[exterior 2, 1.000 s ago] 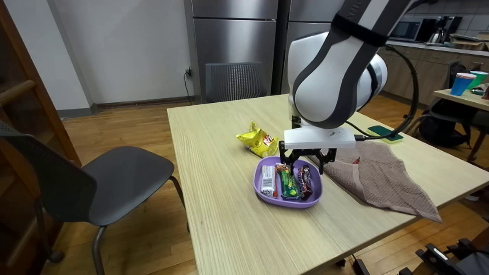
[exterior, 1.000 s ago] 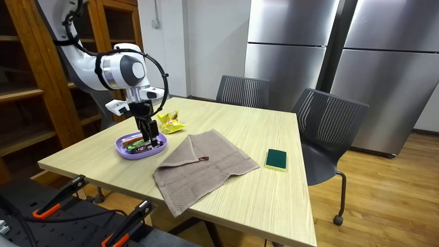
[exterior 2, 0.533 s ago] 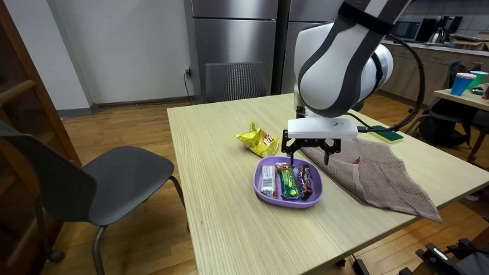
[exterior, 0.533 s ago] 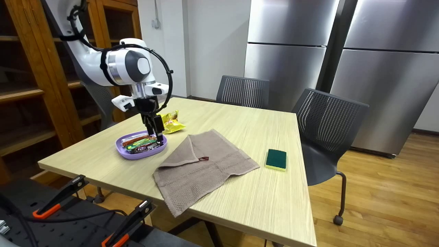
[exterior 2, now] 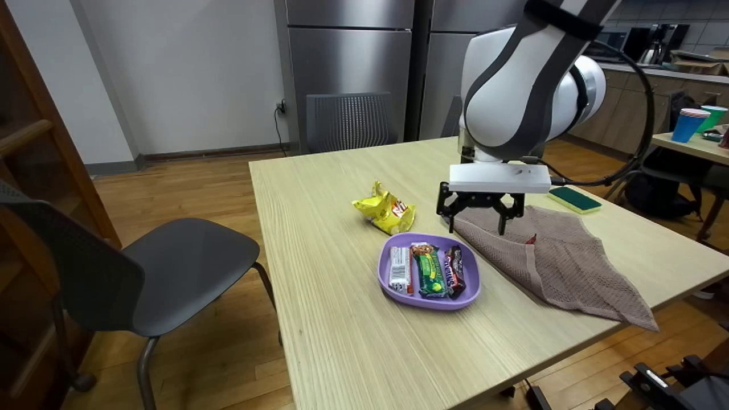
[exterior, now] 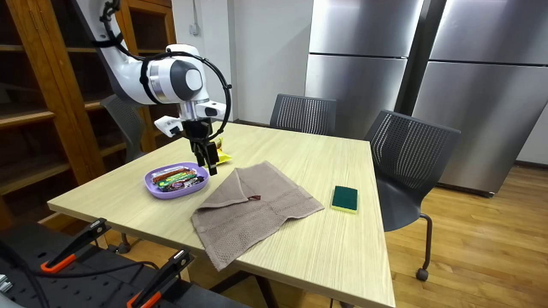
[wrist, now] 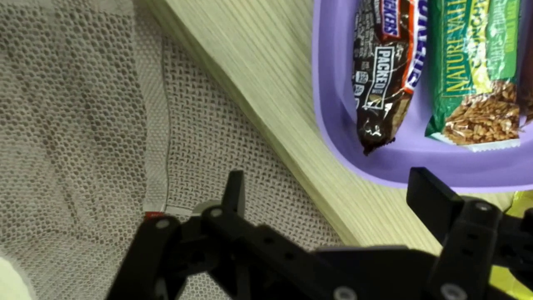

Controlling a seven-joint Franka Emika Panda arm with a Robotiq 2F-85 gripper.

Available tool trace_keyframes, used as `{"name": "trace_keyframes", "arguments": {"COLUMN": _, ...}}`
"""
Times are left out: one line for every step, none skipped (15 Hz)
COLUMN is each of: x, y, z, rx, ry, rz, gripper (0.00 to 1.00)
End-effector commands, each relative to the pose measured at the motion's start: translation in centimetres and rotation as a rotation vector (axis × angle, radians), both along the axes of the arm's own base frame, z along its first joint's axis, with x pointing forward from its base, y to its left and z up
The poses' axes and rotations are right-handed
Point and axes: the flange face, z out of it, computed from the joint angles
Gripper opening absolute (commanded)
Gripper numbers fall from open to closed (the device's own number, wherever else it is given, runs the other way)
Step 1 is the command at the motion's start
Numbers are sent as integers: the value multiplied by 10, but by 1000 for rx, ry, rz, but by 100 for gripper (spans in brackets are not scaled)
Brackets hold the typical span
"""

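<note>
The tool (exterior 2: 476, 229), spread wide and holding nothing, has moved from the purple tray (exterior 2: 437, 304) toward the towel (exterior 2: 575, 267), while the Snickers bar (exterior 2: 454, 270) lies in this tray beside the green bar (exterior 2: 431, 274), so its release seems complete

Bars (exterior 2: 430, 273) in tray (exterior 2: 428, 304), towel (exterior 2: 569, 265) alongside

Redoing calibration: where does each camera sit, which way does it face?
Exterior view: off the robot, higher than the table, facing across it to two refrigerators; arm and gripper show.
Exterior view: also off the robot, above table height, facing across it, a chair at picture left; arm, gripper show.
Wrist view: on the wrist, facing down at towel and purple tray; gripper fingers show.
Both exterior views share the refrigerators, sponge, yellow bag.
</note>
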Motion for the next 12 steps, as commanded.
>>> {"name": "trace_keyframes", "arguments": {"x": 1, "y": -23, "z": 10, "rx": 27, "ry": 6, "rz": 62, "gripper": 100}}
{"name": "trace_keyframes", "arguments": {"x": 2, "y": -30, "z": 10, "rx": 29, "ry": 12, "rz": 81, "gripper": 100}}
{"name": "trace_keyframes", "arguments": {"x": 3, "y": -38, "z": 9, "rx": 33, "ry": 17, "rz": 101, "gripper": 100}}
{"name": "trace_keyframes", "arguments": {"x": 4, "y": -45, "z": 9, "rx": 39, "ry": 23, "rz": 123, "gripper": 100}}
{"name": "trace_keyframes", "arguments": {"x": 5, "y": -52, "z": 8, "rx": 43, "ry": 27, "rz": 145, "gripper": 100}}
{"name": "trace_keyframes", "arguments": {"x": 7, "y": -59, "z": 8, "rx": 50, "ry": 30, "rz": 168, "gripper": 100}}
{"name": "trace_keyframes", "arguments": {"x": 8, "y": -65, "z": 7, "rx": 55, "ry": 33, "rz": 190, "gripper": 100}}
{"name": "trace_keyframes", "arguments": {"x": 9, "y": -70, "z": 6, "rx": 62, "ry": 35, "rz": 212, "gripper": 100}}
{"name": "trace_keyframes", "arguments": {"x": 10, "y": -75, "z": 6, "rx": 69, "ry": 39, "rz": 234, "gripper": 100}}
{"name": "trace_keyframes", "arguments": {"x": 12, "y": -78, "z": 5, "rx": 75, "ry": 42, "rz": 256, "gripper": 100}}
{"name": "trace_keyframes", "arguments": {"x": 13, "y": -82, "z": 5, "rx": 83, "ry": 44, "rz": 278, "gripper": 100}}
{"name": "trace_keyframes", "arguments": {"x": 14, "y": -84, "z": 4, "rx": 91, "ry": 46, "rz": 298, "gripper": 100}}
